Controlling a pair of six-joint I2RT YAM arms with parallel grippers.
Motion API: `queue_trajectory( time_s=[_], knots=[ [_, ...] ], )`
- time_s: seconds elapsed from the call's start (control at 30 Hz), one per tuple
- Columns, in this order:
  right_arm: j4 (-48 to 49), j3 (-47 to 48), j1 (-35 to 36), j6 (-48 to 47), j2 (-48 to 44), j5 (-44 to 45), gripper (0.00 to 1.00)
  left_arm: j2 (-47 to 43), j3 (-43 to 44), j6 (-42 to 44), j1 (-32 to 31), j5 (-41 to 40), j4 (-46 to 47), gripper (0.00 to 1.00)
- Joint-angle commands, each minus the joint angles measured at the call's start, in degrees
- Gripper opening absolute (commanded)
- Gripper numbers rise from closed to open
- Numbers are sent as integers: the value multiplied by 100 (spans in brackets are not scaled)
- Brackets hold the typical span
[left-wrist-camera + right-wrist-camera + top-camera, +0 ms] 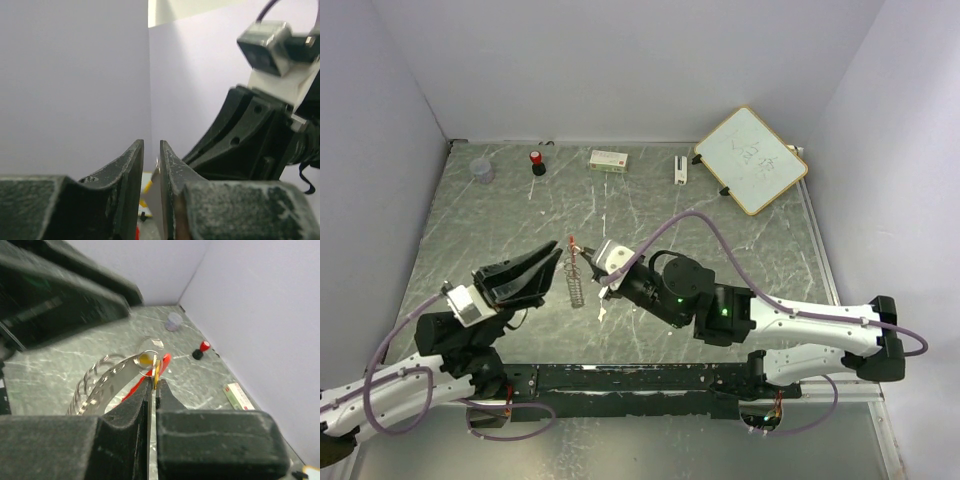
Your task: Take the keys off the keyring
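The keyring [576,278] is a thin silvery loop with a coiled chain, hanging in the air between my grippers. In the right wrist view the loop [141,346] sits just beyond my fingertips and the chain [95,381] trails left. My right gripper [594,268] [154,381] is shut on the thin yellow key [157,371], which is still on the loop. The narrow red key [164,361] [572,241] hangs beside it. My left gripper [558,248] [151,143] hovers just left of the bunch. Its fingers are together but for a narrow slit, and I see nothing gripped.
Along the back edge stand a clear cup [482,171], a red-capped black bottle [537,162] [201,349], a small box [609,159] [239,396], a small white item [680,168] and a yellow-framed whiteboard [751,158]. Walls close in the table.
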Motion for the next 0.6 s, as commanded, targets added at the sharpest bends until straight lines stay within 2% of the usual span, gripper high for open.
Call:
queue_trajectory(
  time_s=[0.0, 0.23, 0.57],
  knots=[
    [-350, -61, -11, -144, -334, 528, 0, -413, 524, -33, 5, -387, -1075, 30],
    [-579, 64, 0, -241, -365, 810, 0, -738, 714, 76, 5, -750, -2081, 30],
    [-1174, 626, 166, -461, -192, 1205, 0, -438, 1227, 334, 0, -853, -3024, 33]
  ],
)
